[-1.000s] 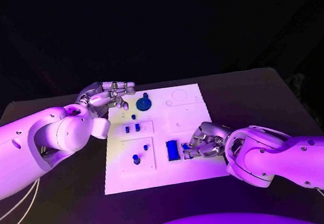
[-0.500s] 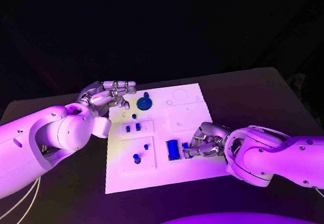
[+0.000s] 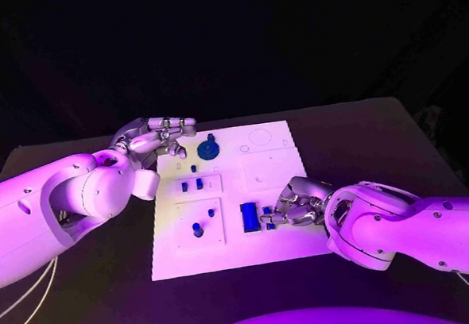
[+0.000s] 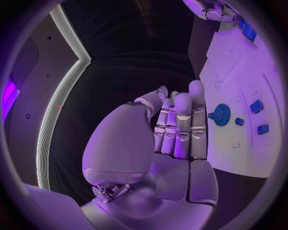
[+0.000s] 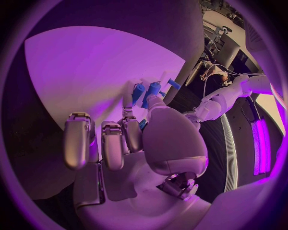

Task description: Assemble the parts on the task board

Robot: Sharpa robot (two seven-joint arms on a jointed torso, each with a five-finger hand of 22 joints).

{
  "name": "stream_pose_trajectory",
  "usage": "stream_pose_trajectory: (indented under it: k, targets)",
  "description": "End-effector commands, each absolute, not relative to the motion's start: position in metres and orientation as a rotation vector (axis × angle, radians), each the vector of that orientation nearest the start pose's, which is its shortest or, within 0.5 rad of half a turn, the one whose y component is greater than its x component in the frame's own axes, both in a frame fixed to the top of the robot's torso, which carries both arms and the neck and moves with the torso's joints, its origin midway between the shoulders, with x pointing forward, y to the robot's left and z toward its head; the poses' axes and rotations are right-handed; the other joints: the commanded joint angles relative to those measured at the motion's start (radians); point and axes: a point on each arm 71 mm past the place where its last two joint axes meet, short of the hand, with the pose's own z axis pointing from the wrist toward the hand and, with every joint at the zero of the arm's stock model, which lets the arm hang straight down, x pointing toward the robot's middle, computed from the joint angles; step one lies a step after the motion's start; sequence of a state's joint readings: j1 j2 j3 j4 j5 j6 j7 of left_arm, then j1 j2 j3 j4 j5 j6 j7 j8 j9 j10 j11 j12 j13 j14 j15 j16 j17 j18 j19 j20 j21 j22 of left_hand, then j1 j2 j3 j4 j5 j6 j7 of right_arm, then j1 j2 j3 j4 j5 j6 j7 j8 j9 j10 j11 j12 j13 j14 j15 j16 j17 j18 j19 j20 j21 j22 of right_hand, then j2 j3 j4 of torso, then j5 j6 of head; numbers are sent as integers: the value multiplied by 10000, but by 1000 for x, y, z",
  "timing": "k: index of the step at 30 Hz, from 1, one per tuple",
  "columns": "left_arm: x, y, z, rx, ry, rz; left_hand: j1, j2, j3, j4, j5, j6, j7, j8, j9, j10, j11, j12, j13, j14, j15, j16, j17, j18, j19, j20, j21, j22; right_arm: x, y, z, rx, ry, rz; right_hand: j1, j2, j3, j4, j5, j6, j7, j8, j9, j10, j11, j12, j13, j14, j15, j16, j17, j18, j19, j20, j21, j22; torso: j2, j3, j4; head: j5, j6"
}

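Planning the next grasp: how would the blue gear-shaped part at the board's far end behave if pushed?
The blue gear looks rigid and small, so probably light. Lying flat on the task board, it would likely slide rather than tip. On edge, its round rim might roll.

A black table (image 3: 102, 306) stood under purple light, and behind it the room fell away into near-total darkness. In the left wrist view a pale curved strip (image 4: 60, 120) ran along a dark wall. In the right wrist view a bright band of light (image 5: 262, 143) glowed beside a pale curved strip (image 5: 231, 153), with cables (image 5: 213, 40) hanging farther off.
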State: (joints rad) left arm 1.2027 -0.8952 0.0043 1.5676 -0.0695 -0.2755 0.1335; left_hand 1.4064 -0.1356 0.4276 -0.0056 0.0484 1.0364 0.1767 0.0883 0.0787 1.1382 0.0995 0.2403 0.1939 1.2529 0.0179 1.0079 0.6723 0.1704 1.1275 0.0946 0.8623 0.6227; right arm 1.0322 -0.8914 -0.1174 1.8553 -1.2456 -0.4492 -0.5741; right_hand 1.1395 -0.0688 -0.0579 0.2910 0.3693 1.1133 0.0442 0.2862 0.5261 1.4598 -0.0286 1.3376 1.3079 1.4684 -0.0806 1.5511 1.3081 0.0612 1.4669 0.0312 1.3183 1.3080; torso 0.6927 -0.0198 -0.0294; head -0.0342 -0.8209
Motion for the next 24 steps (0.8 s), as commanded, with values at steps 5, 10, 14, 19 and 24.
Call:
stream_pose_trajectory:
  k: [5, 10, 14, 19, 24]
  targets:
    - [484, 217, -173, -11576, 16445, -14498, -59, 11, -69, 0, 31, -75, 21, 41, -14, -80, -10, 63, 10, -66, -5, 69, -1, 141, 8, 95, -69, -17, 371, -166, -259, 2930, 20201, 5896, 16, 42, -91, -65, -5, 18, -19, 59, 31, 74, 12, 69, 1023, 951, -54, 37, 2301, -173, 416, -60, 9, 2047, -3, 0, -4, 15, -3]
    - [484, 218, -173, -11579, 16439, -14474, -59, 11, -69, 0, 31, -75, 21, 41, -14, -80, -10, 63, 10, -66, -5, 69, -1, 141, 8, 95, -69, -17, 368, -171, -257, 2737, 20188, 5972, 236, 61, -136, -128, 32, 1, -21, 69, 56, 74, 9, 72, 1031, 951, -59, 38, 2304, -173, 417, -63, 12, 2048, 1, 7, -3, 85, 20]
    - [484, 218, -173, -11561, 16444, -14462, -59, 11, -69, 0, 31, -75, 21, 41, -14, -80, -10, 63, 10, -66, -5, 69, -1, 141, 8, 95, -69, -17, 365, -173, -256, 2611, 20239, 6022, 320, 65, -157, -151, 41, -4, -21, 73, 65, 73, 8, 72, 1033, 952, -59, 39, 2306, -176, 420, -63, 23, 2051, 0, 6, 6, 99, 16]
    - [484, 219, -173, -11553, 16445, -14453, -59, 11, -69, 0, 31, -75, 21, 41, -14, -80, -10, 63, 10, -66, -5, 69, -1, 141, 8, 95, -69, -17, 364, -175, -257, 2491, 20335, 6000, 432, 83, -178, -179, 51, -13, -19, 76, 76, 67, 8, 61, 1028, 950, -59, 35, 2299, -172, 414, -64, 1, 2046, -2, -5, -11, 98, 13]
    - [484, 218, -173, -11544, 16454, -14461, -59, 11, -69, 0, 31, -75, 21, 41, -14, -80, -10, 63, 10, -66, -5, 69, -1, 141, 8, 95, -69, -17, 364, -175, -259, 2416, 20406, 5971, 522, 103, -193, -202, 59, -17, -20, 80, 85, 72, 8, 72, 1038, 951, -59, 38, 2304, -174, 416, -64, 9, 2048, -3, -2, 11, 78, 2]
